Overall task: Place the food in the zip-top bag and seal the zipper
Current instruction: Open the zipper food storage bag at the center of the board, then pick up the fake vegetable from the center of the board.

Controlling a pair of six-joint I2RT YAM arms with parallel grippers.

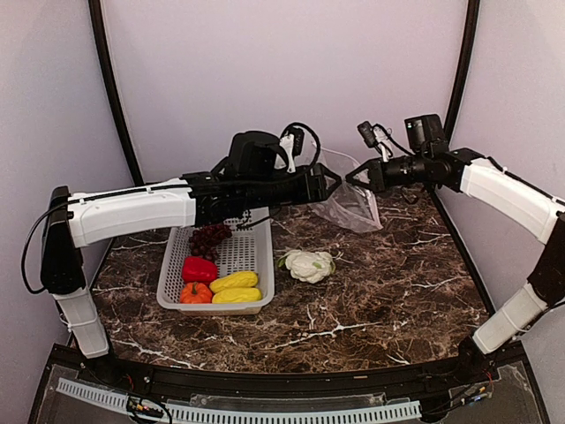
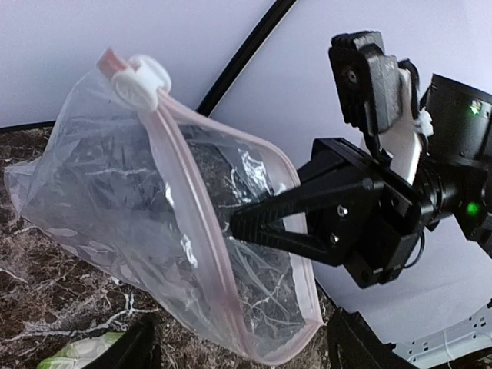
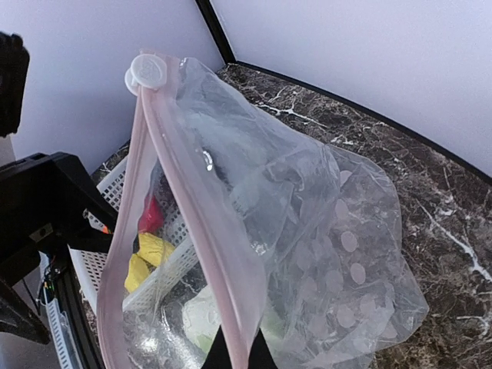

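The clear zip-top bag [image 1: 351, 208] hangs above the back of the table with its mouth spread. My right gripper [image 1: 353, 174] is shut on the pink zipper [image 3: 192, 207] strip of one lip, its fingertips [image 3: 234, 355] pinching it. A white slider [image 2: 142, 77] sits at the zipper's top end. My left gripper [image 2: 246, 347] is open, and the bag's lower mouth corner lies between its fingers [image 2: 355, 346]. Red pepper [image 1: 199, 268], orange fruit [image 1: 195, 293], two yellow pieces [image 1: 236, 288] and grapes [image 1: 209, 237] lie in the basket. The cauliflower [image 1: 309, 265] rests on the table.
The white perforated basket [image 1: 252, 256] stands left of centre under my left arm. Dark marbled tabletop [image 1: 388, 291] stretches to the front and right. Curved pale walls with black posts [image 1: 115, 97] close off the back.
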